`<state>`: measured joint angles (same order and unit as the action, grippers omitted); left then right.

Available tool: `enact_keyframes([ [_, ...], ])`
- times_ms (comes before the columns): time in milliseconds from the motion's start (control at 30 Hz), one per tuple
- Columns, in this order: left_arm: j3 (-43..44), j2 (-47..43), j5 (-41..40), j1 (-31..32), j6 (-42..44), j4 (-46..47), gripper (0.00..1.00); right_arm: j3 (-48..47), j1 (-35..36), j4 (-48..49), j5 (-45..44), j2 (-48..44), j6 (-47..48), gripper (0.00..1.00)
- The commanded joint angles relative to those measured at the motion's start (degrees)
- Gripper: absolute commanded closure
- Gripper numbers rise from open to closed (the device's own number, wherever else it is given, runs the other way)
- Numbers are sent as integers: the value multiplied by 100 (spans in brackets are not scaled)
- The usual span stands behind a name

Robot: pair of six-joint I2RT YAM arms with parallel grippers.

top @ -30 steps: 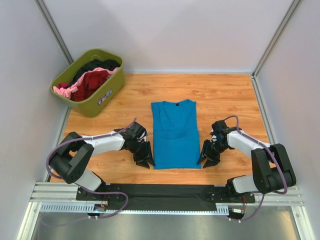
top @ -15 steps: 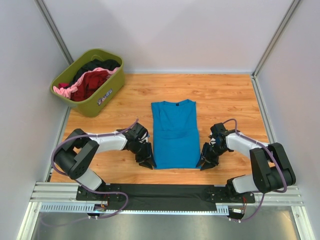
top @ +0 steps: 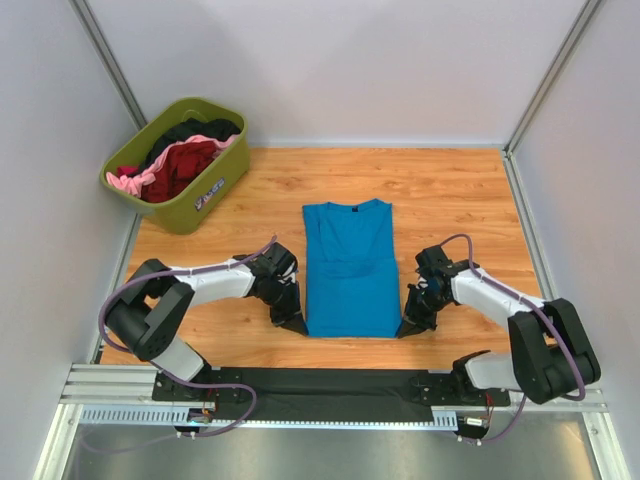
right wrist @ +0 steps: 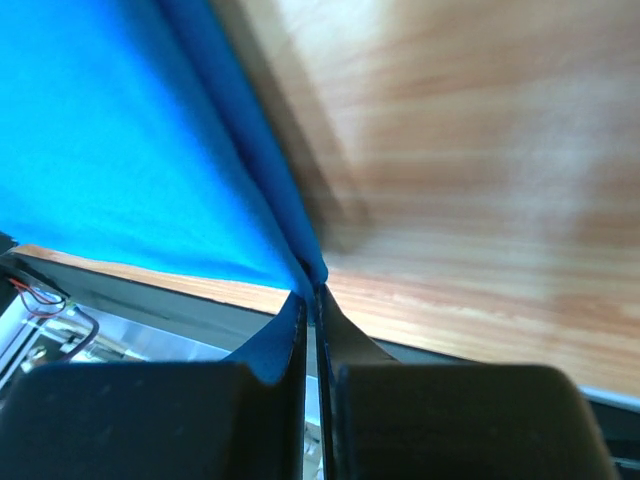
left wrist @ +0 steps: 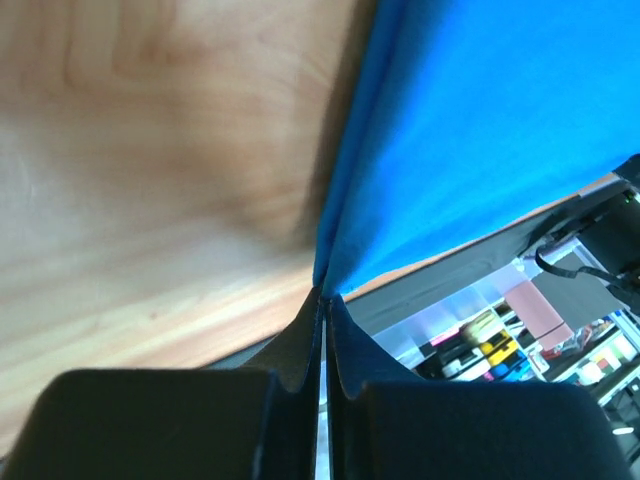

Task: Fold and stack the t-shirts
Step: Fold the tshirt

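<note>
A bright blue t-shirt lies on the wooden table, its sides folded in to a narrow strip, collar at the far end. My left gripper is shut on its near left corner; the left wrist view shows the blue cloth pinched at the fingertips. My right gripper is shut on the near right corner; the right wrist view shows the cloth caught at the tips. More t-shirts, dark red, pink and black, lie heaped in the tub.
An olive-green plastic tub stands at the far left corner. A black strip and metal rail run along the table's near edge. Grey walls close in the left, right and back.
Both grippers have closed on the shirt's near corners. The shirt's near edge looks slightly lifted.
</note>
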<state>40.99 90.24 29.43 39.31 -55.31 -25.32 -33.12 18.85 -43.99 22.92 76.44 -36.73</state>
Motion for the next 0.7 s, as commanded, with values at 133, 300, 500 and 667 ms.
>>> enact_keyframes([
  [133, 199, -796, -174, 42, -226, -816, 100, -282, 268, -628, -621, -841, -466, 100],
  [300, 225, -1113, -236, 68, -314, -1185, 100, -352, 303, -962, -710, -1499, -589, 100],
  [500, 304, -1789, -315, 121, -559, -1756, 100, -431, 435, -1340, -692, -2177, -774, 100],
  [667, 523, -2484, -464, 138, -771, -2117, 100, -835, 435, -1788, -894, -2696, -801, 100],
])
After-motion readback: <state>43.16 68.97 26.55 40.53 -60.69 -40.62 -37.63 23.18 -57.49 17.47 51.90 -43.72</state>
